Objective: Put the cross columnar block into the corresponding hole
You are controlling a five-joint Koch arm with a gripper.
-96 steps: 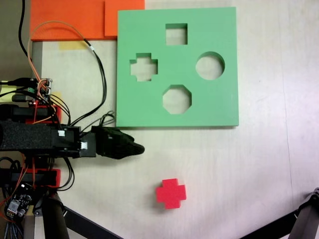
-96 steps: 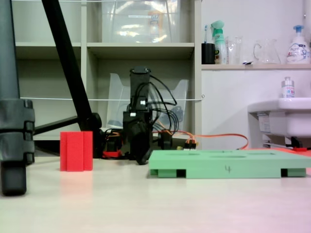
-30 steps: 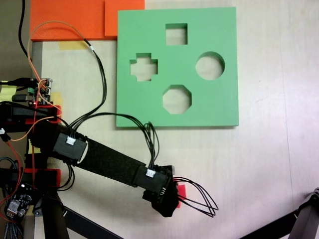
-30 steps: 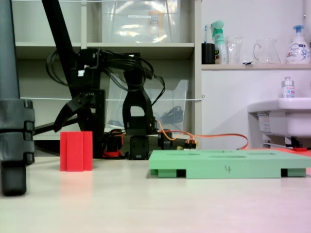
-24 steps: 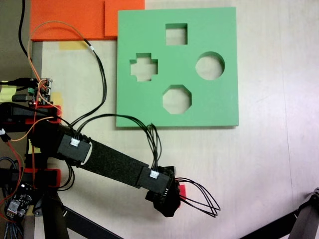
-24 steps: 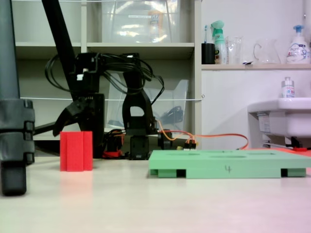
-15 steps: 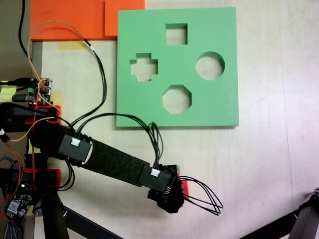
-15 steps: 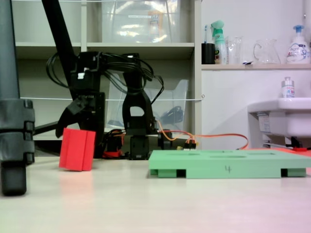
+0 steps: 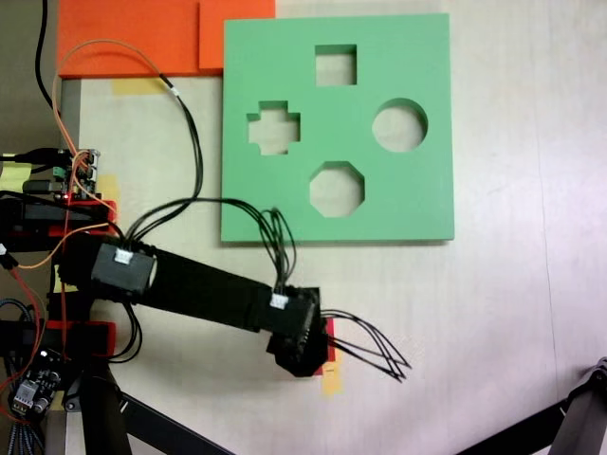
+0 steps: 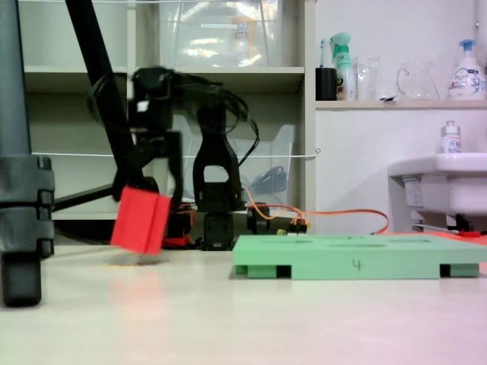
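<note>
While the arm reaches out low across the table [image 9: 493,313], the gripper [image 10: 149,192] holds the red block [image 10: 141,220] between its fingers, clear of the tabletop in the side-on fixed view. Seen from there, the block hangs tilted, its lower end swung to the left of the fingers and its upper right corner tucked under them. A faint shadow lies on the table straight beneath it.

From above, the gripper [image 9: 313,353] is mostly covered by the black wrist housing, and only a thin strip of the red block [image 9: 328,341] peeks out on the right side of the fingers. Just below that strip, a small yellowish patch [image 9: 330,381] shows on the table. A bundle of black wires [image 9: 375,349] loops out further to the right of the fingers.

Up and to the right of the fingers lies the green board [image 9: 417,190], flat on the table and well apart from the block. Its plus-shaped hole [image 9: 274,129] sits on the board's left side in the top-down view, above the fingers, with a square hole, a round hole and an octagonal hole around it. In the side-on view the green board [image 10: 358,255] rests to the right of the fingers, with the arm's base between them.
</note>
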